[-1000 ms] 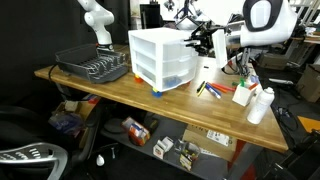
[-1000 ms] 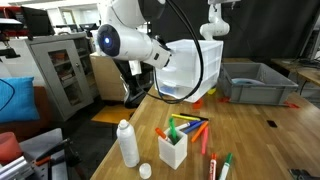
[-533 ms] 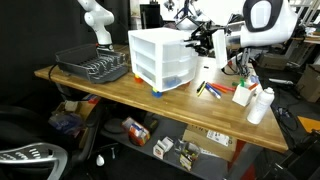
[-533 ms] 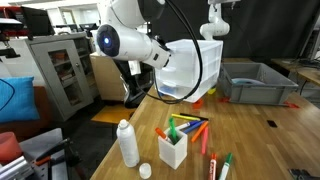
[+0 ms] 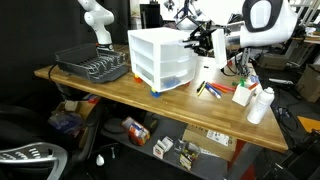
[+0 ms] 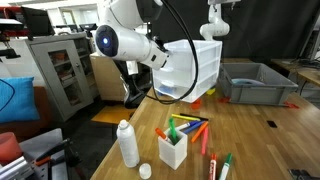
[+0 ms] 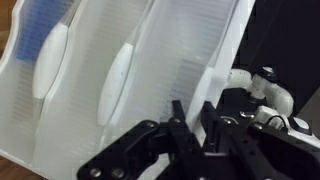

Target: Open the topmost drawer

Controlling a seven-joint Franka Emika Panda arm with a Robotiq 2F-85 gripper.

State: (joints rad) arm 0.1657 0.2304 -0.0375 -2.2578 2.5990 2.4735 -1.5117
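The small white-framed cabinet stands on the wooden table and shows in both exterior views. The topmost drawer is translucent whitish plastic and looks level with the two drawers below it. My gripper is at that drawer's front, at handle height. In the wrist view the cabinet is turned sideways, with the topmost drawer at the right. My gripper has its fingers close together, with a strip of the drawer's front edge between them.
A grey dish rack sits beside the cabinet. Loose markers, a white cup of markers and a white bottle lie on the near table side. A second white arm stands behind.
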